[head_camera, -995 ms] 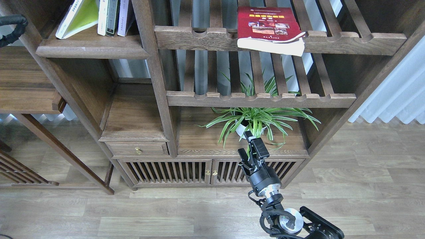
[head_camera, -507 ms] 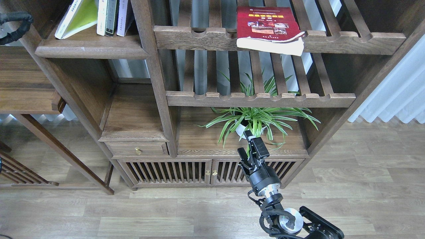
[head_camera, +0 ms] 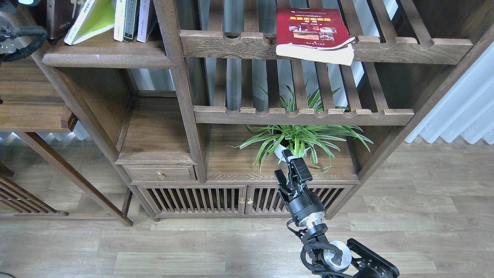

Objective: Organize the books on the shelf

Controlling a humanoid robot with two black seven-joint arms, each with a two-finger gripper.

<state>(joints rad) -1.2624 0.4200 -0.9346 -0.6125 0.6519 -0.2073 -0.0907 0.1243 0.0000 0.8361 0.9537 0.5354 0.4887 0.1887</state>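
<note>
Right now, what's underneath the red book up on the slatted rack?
The red book lies flat on the slatted rack, its pale pages overhanging the notched front rail. Between the slats below, a potted spider plant shows on the bottom board. The slats directly beneath the cover are hidden.

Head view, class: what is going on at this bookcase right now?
A two-armed robot faces a wooden bookcase. Its right gripper hangs open and empty, low in front of the potted plant. The red book lies flat on a slatted rack, untouched. The yellow-green book leans beside upright books on the shelf. At the top left a maroon book shows; the left gripper is partly in sight.
</note>
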